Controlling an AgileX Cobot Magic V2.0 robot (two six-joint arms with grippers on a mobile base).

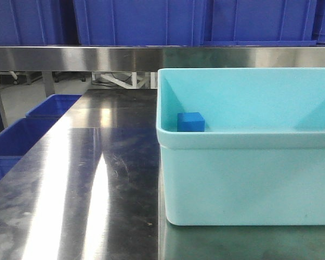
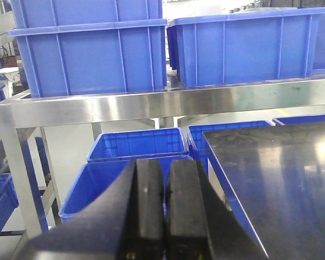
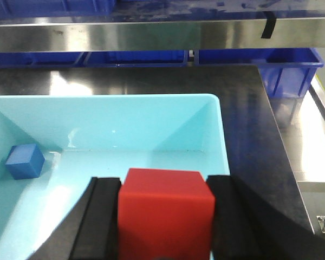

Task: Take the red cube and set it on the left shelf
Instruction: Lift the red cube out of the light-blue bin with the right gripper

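In the right wrist view my right gripper (image 3: 165, 216) is shut on the red cube (image 3: 165, 208), held above the near end of a light blue tub (image 3: 219, 130). The red cube does not show in the front view. In the left wrist view my left gripper (image 2: 164, 206) is shut and empty, over blue crates beside the table's left edge. The left shelf (image 2: 151, 105) is a steel rail carrying large blue crates (image 2: 92, 54); it also runs across the top of the front view (image 1: 76, 58).
A small blue cube (image 1: 190, 122) lies in the tub's far left corner, also seen in the right wrist view (image 3: 25, 161). The steel tabletop (image 1: 92, 173) lies left of the tub. Blue crates (image 2: 135, 149) stand on the floor left of the table.
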